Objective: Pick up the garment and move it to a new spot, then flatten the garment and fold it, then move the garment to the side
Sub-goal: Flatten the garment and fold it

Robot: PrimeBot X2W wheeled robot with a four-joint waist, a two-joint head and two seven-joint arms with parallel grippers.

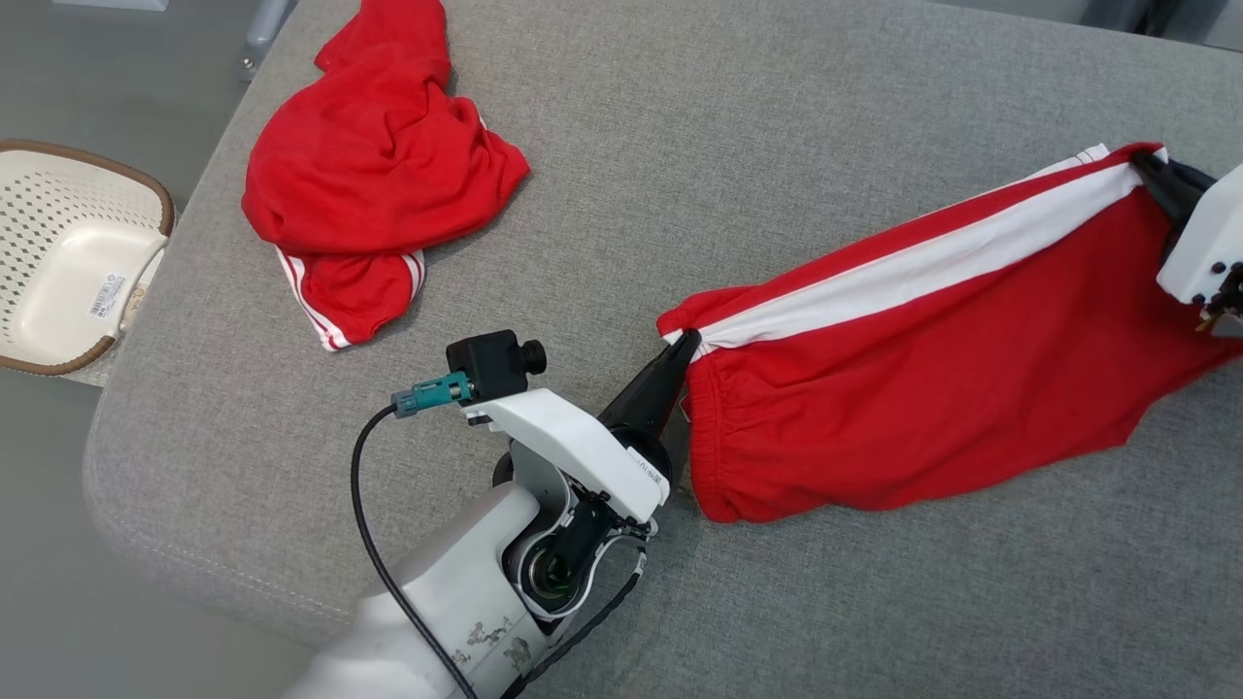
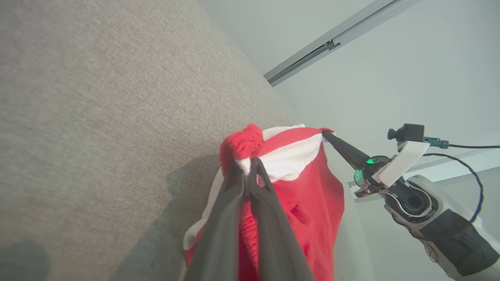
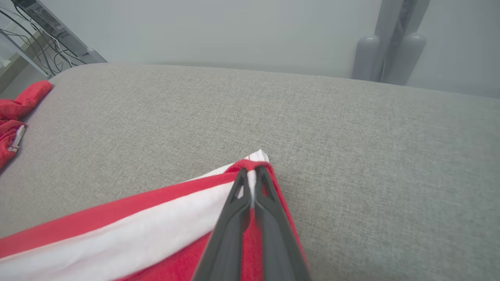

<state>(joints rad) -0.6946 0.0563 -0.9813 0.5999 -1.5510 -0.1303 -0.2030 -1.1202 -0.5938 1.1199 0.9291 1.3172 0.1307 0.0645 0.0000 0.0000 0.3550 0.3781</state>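
Red with a broad white stripe, the garment (image 1: 923, 388) is stretched taut between the two pairs of fingers over the grey upholstered surface (image 1: 728, 175). I cannot tell whether its lower edge touches the fabric.

The left gripper (image 1: 688, 338) has its fingers pressed together on the gathered waistband corner, right where the white stripe ends. In the left wrist view a bunch of red cloth stands just past the tips of the left gripper (image 2: 249, 164), and the rest of the garment (image 2: 304, 195) hangs to either side of the fingers.

At the far end of the stripe, the right gripper (image 1: 1148, 167) is clamped on the opposite corner. The right wrist view shows the right gripper (image 3: 253, 171) pinching that corner, with the white tip poking out just beyond the fingertips.

Well to the left of the left gripper's fingers and beyond them lies a second red garment (image 1: 369, 165), crumpled. Farther left still, off the surface's edge, stands a pale perforated basket (image 1: 58, 204).
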